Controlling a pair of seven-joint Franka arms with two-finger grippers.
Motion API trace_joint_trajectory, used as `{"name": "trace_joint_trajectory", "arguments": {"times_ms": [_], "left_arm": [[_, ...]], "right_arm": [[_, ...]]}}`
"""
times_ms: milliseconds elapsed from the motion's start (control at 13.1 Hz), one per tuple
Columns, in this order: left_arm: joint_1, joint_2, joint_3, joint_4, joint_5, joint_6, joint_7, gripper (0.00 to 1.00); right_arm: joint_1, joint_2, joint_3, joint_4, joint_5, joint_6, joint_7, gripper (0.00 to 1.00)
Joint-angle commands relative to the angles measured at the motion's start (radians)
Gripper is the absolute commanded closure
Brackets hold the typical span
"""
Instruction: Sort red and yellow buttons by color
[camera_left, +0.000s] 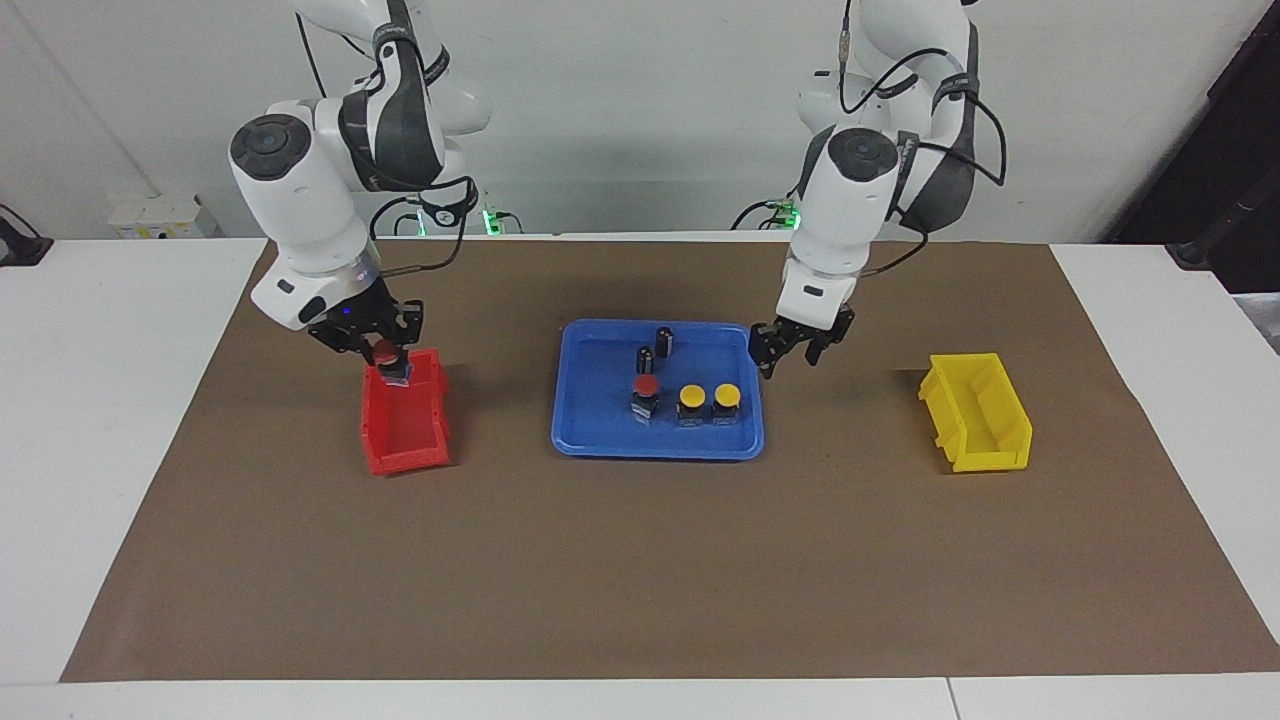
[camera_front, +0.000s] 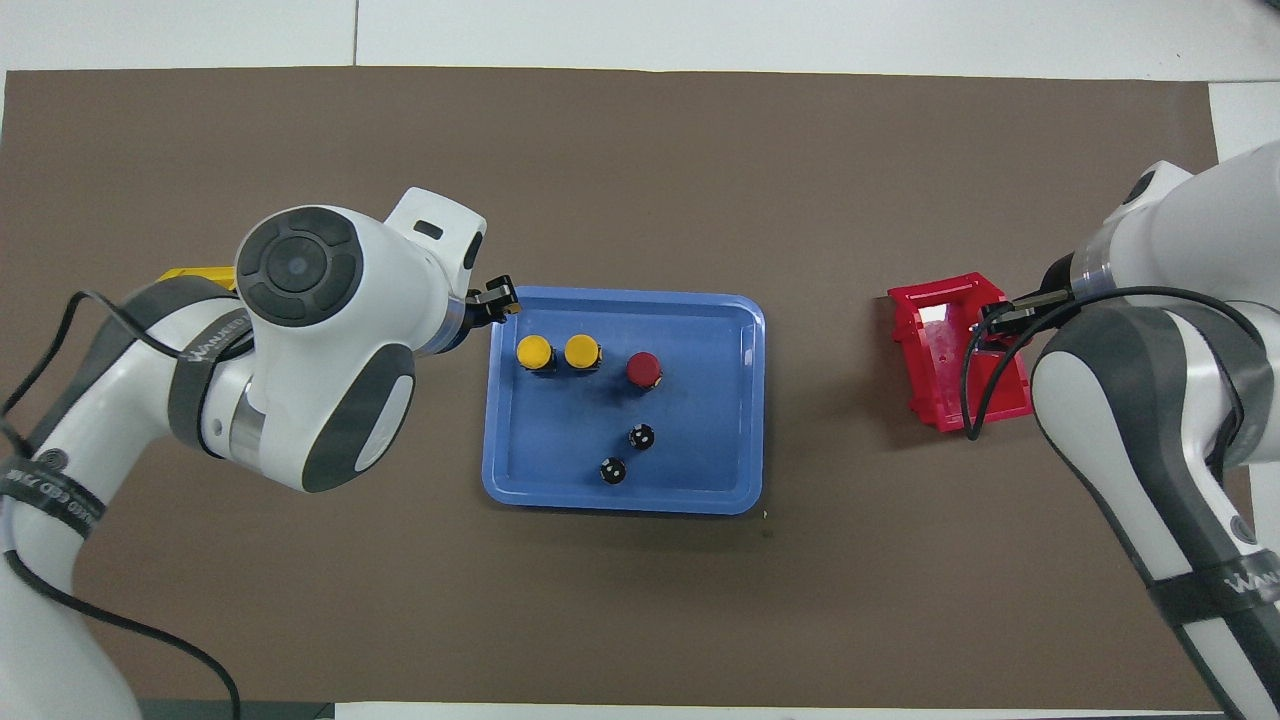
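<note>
So right gripper (camera_left: 372, 345) is clamped on a red button (camera_left: 386, 354) over the red bin (camera_left: 404, 437) at the right arm's end; blue tray (camera_left: 600, 440) mid-table holds the other red button (camera_left: 646, 392), two yellow buttons (camera_left: 690, 398) (camera_left: 726, 396) beside it and two dark cylinders (camera_left: 664, 340) nearer the robots; left gripper (camera_left: 790, 350), fingers apart, hangs at the tray's edge; yellow bin (camera_left: 985, 420) sits at the left arm's end

Two dark cylinders (camera_left: 654, 349) are standing on the robots' side of the buttons, crowding approach from there.
</note>
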Motion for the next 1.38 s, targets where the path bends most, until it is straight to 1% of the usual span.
{"name": "trace_joint_trajectory", "arguments": {"times_ms": [0, 76, 306, 382, 459, 612, 765, 918, 994, 1071, 1147, 1300], "left_arm": [[-0.047, 0.028, 0.016, -0.022, -0.002, 0.063, -0.022, 0.28], [-0.05, 0.031, 0.016, -0.023, -0.002, 0.065, -0.019, 0.28], [-0.064, 0.025, 0.015, -0.054, -0.002, 0.068, -0.007, 0.28], [-0.073, 0.025, 0.013, -0.062, -0.002, 0.07, -0.007, 0.28], [-0.076, 0.028, 0.013, -0.063, -0.002, 0.073, -0.005, 0.28], [-0.078, 0.031, 0.013, -0.078, -0.002, 0.094, -0.002, 0.28], [-0.087, 0.039, 0.013, -0.086, -0.002, 0.111, -0.002, 0.27], [-0.09, 0.063, 0.013, -0.085, -0.002, 0.143, -0.004, 0.27], [-0.092, 0.078, 0.014, -0.085, -0.002, 0.157, -0.005, 0.27], [-0.092, 0.091, 0.015, -0.077, -0.002, 0.162, -0.01, 0.34], [-0.09, 0.095, 0.015, -0.069, -0.004, 0.154, -0.004, 0.97], [-0.083, 0.099, 0.016, -0.028, -0.004, 0.13, -0.004, 0.99]], "right_arm": [[-0.026, -0.077, 0.014, -0.163, 0.019, 0.135, -0.056, 0.72], [-0.033, -0.084, 0.016, -0.2, 0.019, 0.184, -0.074, 0.72], [-0.033, -0.082, 0.016, -0.257, 0.024, 0.26, -0.067, 0.72], [-0.031, -0.087, 0.016, -0.288, 0.05, 0.295, -0.062, 0.72], [-0.031, -0.079, 0.014, -0.297, 0.07, 0.31, -0.064, 0.72], [-0.031, -0.067, 0.014, -0.329, 0.07, 0.376, -0.07, 0.72], [-0.045, -0.068, 0.013, -0.345, 0.07, 0.384, -0.097, 0.72], [-0.056, -0.062, 0.013, -0.365, 0.07, 0.421, -0.121, 0.72], [-0.056, -0.064, 0.013, -0.371, 0.07, 0.421, -0.121, 0.68], [-0.056, -0.064, 0.013, -0.374, 0.07, 0.423, -0.121, 0.64], [-0.056, -0.065, 0.013, -0.377, 0.07, 0.423, -0.121, 0.63], [-0.056, -0.07, 0.014, -0.391, 0.07, 0.426, -0.116, 0.62]]}}
